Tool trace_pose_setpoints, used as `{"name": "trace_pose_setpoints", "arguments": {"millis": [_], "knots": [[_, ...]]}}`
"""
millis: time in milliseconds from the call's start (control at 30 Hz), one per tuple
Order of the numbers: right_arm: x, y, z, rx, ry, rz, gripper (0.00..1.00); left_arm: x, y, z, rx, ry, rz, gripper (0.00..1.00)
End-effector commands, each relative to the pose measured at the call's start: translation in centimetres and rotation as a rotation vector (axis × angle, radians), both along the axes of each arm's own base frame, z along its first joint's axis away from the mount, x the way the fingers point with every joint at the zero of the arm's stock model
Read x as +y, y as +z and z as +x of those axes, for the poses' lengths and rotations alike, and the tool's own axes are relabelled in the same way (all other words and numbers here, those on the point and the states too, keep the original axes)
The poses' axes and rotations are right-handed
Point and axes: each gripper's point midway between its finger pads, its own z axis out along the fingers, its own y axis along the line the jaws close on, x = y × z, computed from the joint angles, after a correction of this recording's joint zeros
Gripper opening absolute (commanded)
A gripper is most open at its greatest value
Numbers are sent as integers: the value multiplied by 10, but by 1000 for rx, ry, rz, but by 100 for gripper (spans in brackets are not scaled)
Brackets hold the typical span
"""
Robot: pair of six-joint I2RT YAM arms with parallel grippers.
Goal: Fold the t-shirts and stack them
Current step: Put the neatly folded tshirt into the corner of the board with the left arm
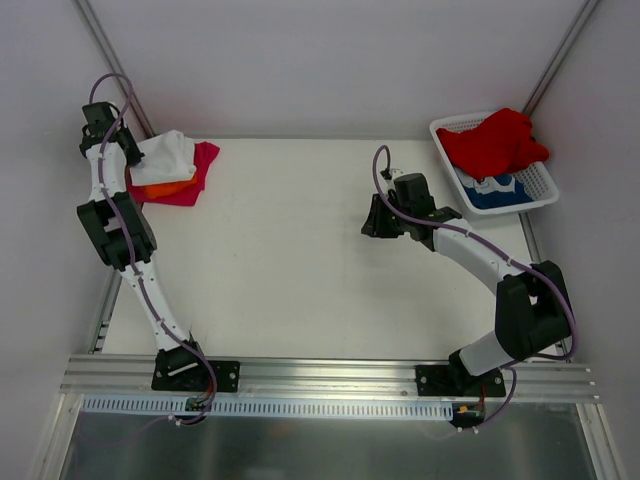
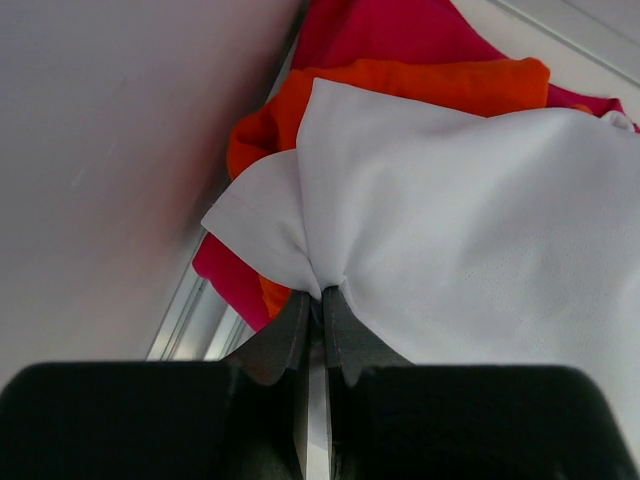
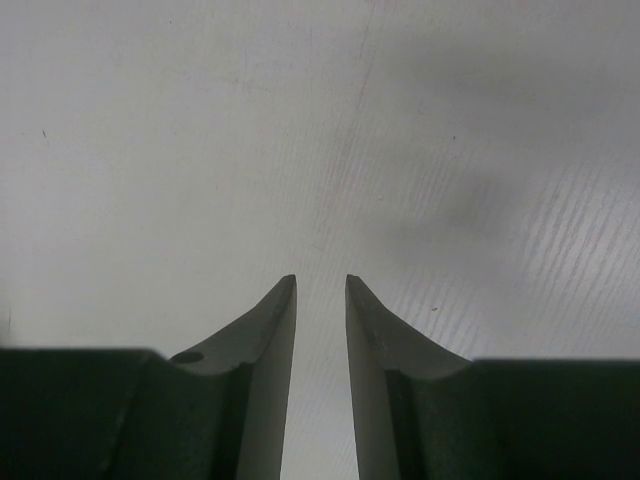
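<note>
White bench (image 1: 300, 270) has a mesh basket (image 1: 543, 182) at its far right corner holding a red t-shirt (image 1: 495, 140). At the far left corner lies a stack: white t-shirt (image 1: 166, 152) over orange t-shirt (image 1: 165, 188) over magenta-pink t-shirt (image 1: 205, 160). The left fingers (image 2: 285, 338) are pressed together, pinching the white t-shirt's edge; the right fingers (image 3: 270, 340) stand slightly apart over bare bench, holding nothing.

You're in a robotics lab test cell, not a home. Your bench (image 1: 290, 260) is a bare white board boxed in by plain white walls (image 1: 330, 60), with metal struts (image 1: 103, 45) running up the corners. The left arm (image 1: 125, 235) and right arm (image 1: 490, 265) are bolted to an aluminium rail (image 1: 330, 375) along the near edge, and purple cables (image 1: 376, 175) loop loose. The only household things are a white t-shirt (image 1: 165, 155) on a coloured pile and a plastic basket (image 1: 541, 180).
</note>
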Motion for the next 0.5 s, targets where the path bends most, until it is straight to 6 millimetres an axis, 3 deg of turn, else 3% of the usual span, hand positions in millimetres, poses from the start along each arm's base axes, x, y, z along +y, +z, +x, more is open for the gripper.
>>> {"name": "trace_pose_setpoints", "arguments": {"millis": [0,33,100,133,200,233,333,367,467], "knots": [[3,5,3,-13,1,32,30,14,20,9,-54,37,39,0],[3,4,2,-12,1,32,30,15,15,9,-48,41,34,9],[3,5,3,-13,1,32,30,15,11,9,-44,44,28,19],[3,4,3,-10,-1,31,30,15,8,10,-39,44,26,32],[4,4,2,-9,2,33,30,13,6,10,-38,46,18,44],[4,5,3,-9,0,34,30,14,6,8,-36,50,18,62],[5,5,3,-10,3,36,30,12,6,5,-33,55,10,80],[5,5,2,-9,3,38,30,11,6,5,-33,54,9,91],[4,7,3,-13,-1,40,30,13,9,0,-29,79,15,99]]}}
